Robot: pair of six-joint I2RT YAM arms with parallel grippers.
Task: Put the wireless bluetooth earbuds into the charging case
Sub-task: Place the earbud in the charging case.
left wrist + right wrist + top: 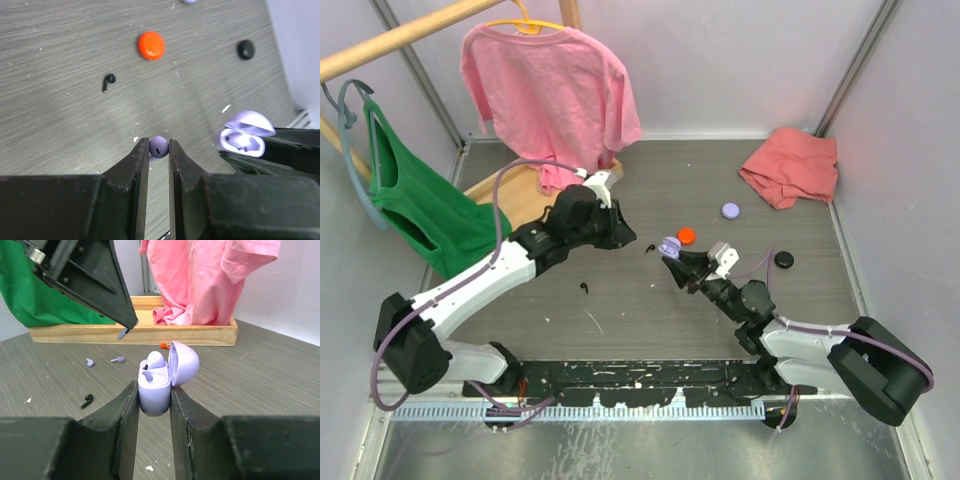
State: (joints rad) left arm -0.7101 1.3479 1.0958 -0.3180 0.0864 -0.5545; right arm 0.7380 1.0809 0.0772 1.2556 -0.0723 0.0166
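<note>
My right gripper (154,390) is shut on an open lilac charging case (154,390), lid (183,363) tipped back to the right. One lilac earbud (155,360) sits in the case's far socket; the near socket shows empty. My left gripper (159,145) is shut on another lilac earbud (159,147), held above the table just left of the case (243,137). In the right wrist view its fingertips (127,322) hang up and left of the case, the earbud stem (122,333) poking out below. From above, both grippers meet mid-table at the case (669,246).
Loose on the table: two lilac earbuds (90,362) (118,359), two black earbuds (108,81), an orange-red one (165,345). Closed round cases lie beyond: orange-red (686,235), lilac (730,210), black (784,259). Wooden rack base (132,332), pink shirt (550,85), green garment (415,205), pink cloth (792,165).
</note>
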